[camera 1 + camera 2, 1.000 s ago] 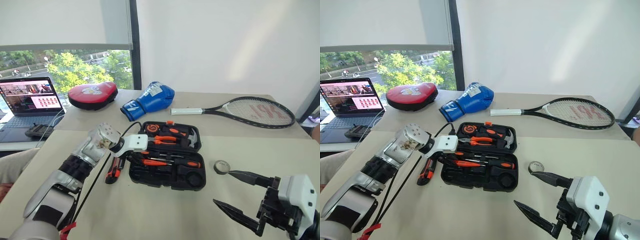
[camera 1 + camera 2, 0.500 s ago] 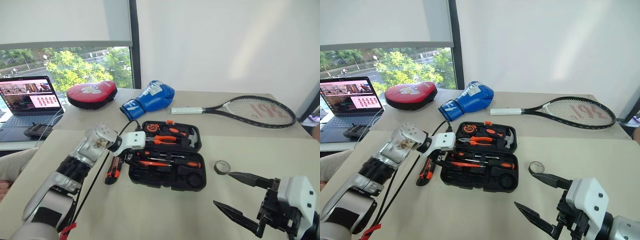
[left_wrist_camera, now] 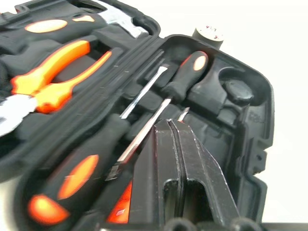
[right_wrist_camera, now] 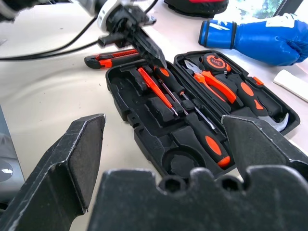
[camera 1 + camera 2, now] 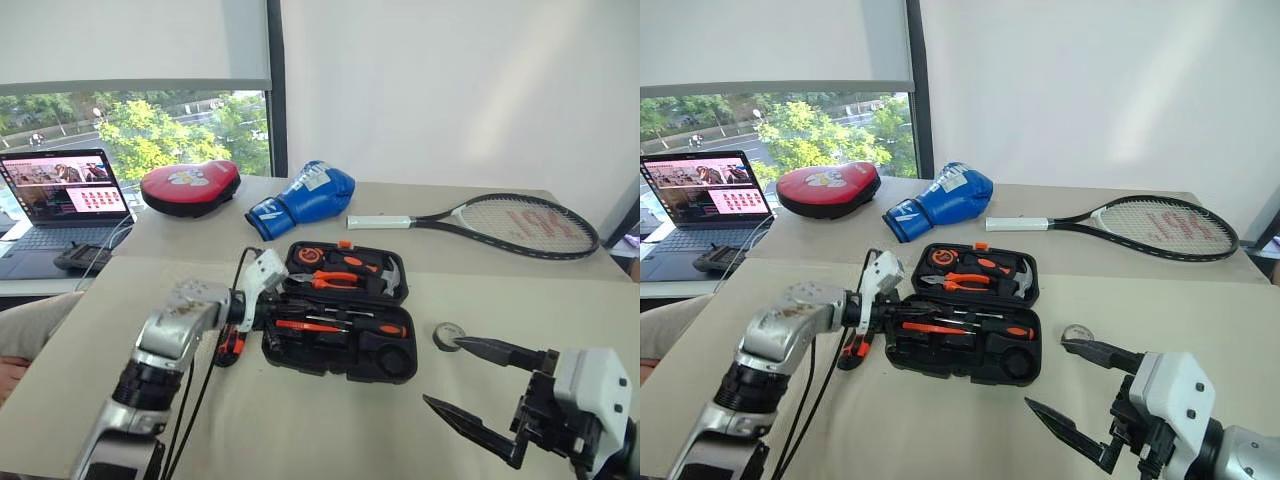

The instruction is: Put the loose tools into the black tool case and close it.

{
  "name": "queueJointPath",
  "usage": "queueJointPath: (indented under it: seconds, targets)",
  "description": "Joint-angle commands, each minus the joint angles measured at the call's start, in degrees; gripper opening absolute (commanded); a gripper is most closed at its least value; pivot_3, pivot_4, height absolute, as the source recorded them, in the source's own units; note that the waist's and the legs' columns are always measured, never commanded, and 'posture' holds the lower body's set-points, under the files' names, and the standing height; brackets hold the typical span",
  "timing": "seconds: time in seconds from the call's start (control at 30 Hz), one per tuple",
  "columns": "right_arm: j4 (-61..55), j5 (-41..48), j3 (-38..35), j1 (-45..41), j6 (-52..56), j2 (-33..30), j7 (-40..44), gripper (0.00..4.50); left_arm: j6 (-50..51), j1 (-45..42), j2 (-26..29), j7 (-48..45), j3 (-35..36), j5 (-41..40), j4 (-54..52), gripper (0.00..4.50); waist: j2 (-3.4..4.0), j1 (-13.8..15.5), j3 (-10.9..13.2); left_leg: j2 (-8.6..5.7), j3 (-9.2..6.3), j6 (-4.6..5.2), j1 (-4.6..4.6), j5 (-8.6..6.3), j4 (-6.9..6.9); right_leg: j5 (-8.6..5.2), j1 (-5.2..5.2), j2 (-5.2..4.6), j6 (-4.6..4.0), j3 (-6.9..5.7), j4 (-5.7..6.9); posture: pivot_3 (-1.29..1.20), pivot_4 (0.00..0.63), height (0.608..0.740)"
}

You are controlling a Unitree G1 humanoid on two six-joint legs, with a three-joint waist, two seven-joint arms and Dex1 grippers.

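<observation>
Nearest, the right tool (image 5: 478,390) is held wide open above the beige desk (image 5: 300,420), empty, apparently waiting beside the small tape roll (image 5: 447,335), a pale-topped grey ring that lies loose. The left tool (image 4: 153,54) is closed on nothing, its tapered black fingers poised over the screwdrivers (image 3: 144,130), whose thin steel shafts and rubbery black-and-orange handles are seated in moulded slots. The black tool case (image 5: 380,365), hard textured plastic, lies open; the utility knife (image 4: 109,58) rests outside it. Beyond are shown a padded blue boxing glove (image 5: 303,194) and a strung racket (image 5: 500,222).
</observation>
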Motion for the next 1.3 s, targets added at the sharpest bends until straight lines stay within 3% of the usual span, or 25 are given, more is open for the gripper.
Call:
queueJointPath:
  seconds: [0.03, 0.4, 0.57, 0.77, 1.3]
  targets:
    - [-1.05, 0.37, -0.38, 0.21, -1.12, -0.09, -0.67, 4.5, -4.33, 2.9, -2.76, 4.73, -1.77, 0.97, -2.88, 0.01, 0.01, 0.05, 0.0, 0.0, 0.0, 0.0, 0.03, 0.0, -0.01, 0.01, 0.03, -0.01, -0.01, 0.01, -0.01, 0.0, 0.15, 0.74]
    - [-1.05, 0.76, -1.27, 2.43, -2.7, -0.41, -1.17, 4.5, -4.24, 3.07, -6.59, 13.63, 1.38, -0.39, 1.09, 0.01, 0.02, 0.11, 0.0, 0.01, -0.05, -0.02, 0.03, 0.0, -0.05, 0.04, 0.02, -0.13, -0.08, 0.01, -0.04, 0.0, 0.15, 0.74]
    - [-1.05, 0.69, -1.14, 2.71, -2.98, -0.58, -1.52, 4.5, -4.65, 5.13, -4.8, 15.82, -0.53, 2.18, 1.49, 0.01, 0.02, 0.05, 0.0, 0.01, -0.05, -0.02, 0.02, -0.01, -0.07, 0.04, 0.01, -0.1, -0.07, 0.01, -0.05, 0.0, 0.15, 0.74]
    - [-1.05, 0.74, -1.14, 2.96, -3.14, -0.67, -1.66, 4.5, -3.47, 6.45, -6.08, 18.35, 2.91, -0.67, 1.53, 0.01, 0.02, 0.02, 0.0, 0.01, -0.05, -0.03, 0.06, -0.01, -0.13, 0.04, 0.02, -0.19, -0.08, 0.02, -0.07, 0.0, 0.15, 0.74]
    - [-1.05, 0.65, -0.97, 3.06, -3.24, -0.77, -1.71, 4.5, -3.28, 13.11, 1.31, 16.48, -1.87, 1.31, 0.36, 0.01, 0.47, 0.01, -0.3, 0.04, -0.02, -0.24, 0.5, 0.08, -0.6, -0.05, 0.18, -0.18, -0.22, 0.03, -0.1, 0.0, 0.15, 0.74]
